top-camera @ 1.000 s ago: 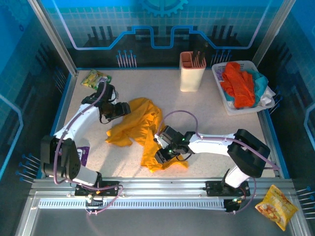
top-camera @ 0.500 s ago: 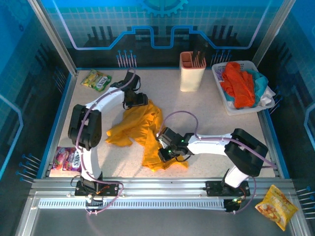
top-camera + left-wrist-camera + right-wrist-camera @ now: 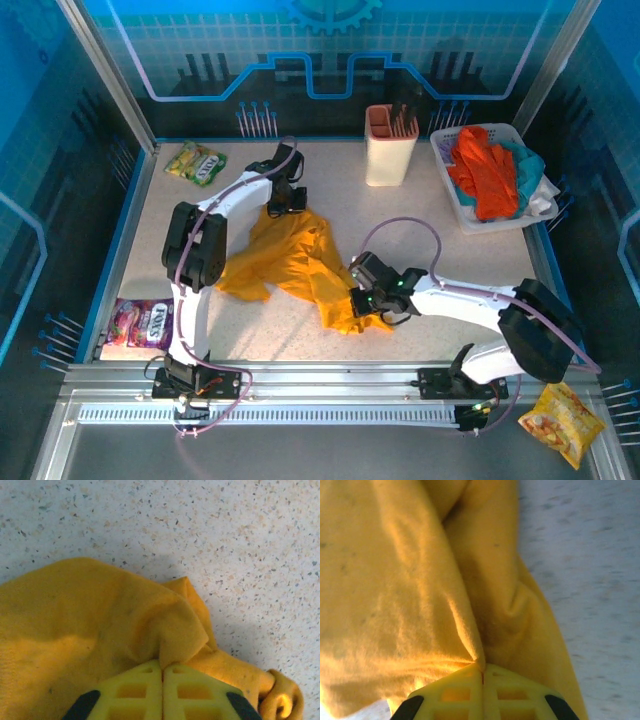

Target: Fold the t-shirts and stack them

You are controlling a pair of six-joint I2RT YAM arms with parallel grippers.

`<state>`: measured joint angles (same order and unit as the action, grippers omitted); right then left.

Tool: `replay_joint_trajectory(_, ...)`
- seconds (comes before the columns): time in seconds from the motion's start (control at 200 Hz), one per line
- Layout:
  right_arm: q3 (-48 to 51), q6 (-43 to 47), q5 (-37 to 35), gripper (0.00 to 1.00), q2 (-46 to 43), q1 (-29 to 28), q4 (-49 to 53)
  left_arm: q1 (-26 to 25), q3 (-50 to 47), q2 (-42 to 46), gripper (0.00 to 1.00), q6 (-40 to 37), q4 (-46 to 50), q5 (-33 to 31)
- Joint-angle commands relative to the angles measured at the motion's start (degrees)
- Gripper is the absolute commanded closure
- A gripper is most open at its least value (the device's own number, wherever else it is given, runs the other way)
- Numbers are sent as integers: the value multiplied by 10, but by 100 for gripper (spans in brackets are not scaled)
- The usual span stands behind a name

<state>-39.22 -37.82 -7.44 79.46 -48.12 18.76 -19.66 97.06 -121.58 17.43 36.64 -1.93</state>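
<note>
Since both grippers were clamped on the mustard-yellow t-shirt (image 3: 295, 255), the step in hand looked like drawing it out flat before any fold. The left gripper (image 3: 283, 200), jaws pressed together, pinched a raised ridge of cloth at the garment's edge closest to the beige holder (image 3: 390, 150), just left of it and a little nearer the arms. The right gripper (image 3: 362, 300), likewise clenched, gripped a fold at the opposite edge, well in front of that holder.

To do this well, the two pinch points probably wanted to travel apart evenly, lifted just enough that the cloth slid rather than dragged, with the tension kept gentle so neither fold slipped free. Whether each pinch caught one layer or several could not be told, so a slow pull seemed wise.

That shirt lay crumpled in front and left of the holder, bunched in soft ridges, one lobe trailing farther left and a rolled hem beside the left jaws. An orange-red t-shirt (image 3: 485, 175) and a teal t-shirt (image 3: 528, 165) sat heaped in the white basket (image 3: 452, 195) just right of the holder.
</note>
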Motion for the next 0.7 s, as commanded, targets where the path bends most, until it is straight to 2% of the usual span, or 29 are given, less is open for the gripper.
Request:
replay_joint_trajectory(0.0,2,-24,-61,100,-36,45,50,22,-4,38,99,3,16,8)
replay_joint_trajectory(0.14,-9,-26,-74,100,-78,134,73,56,-58,115,100,20,-7,32)
replay_joint_trajectory(0.25,-19,0,-50,100,-102,206,65,71,-108,181,100,27,-16,37)
replay_joint_trajectory(0.435,-61,64,-59,100,-90,259,85,82,-220,284,100,51,-44,27)
replay_joint_trajectory(0.57,-84,117,-25,100,-96,255,84,95,-303,348,100,71,-78,27)
replay_joint_trajectory(0.695,-84,174,-4,100,-127,182,65,101,-367,387,99,83,-120,49)
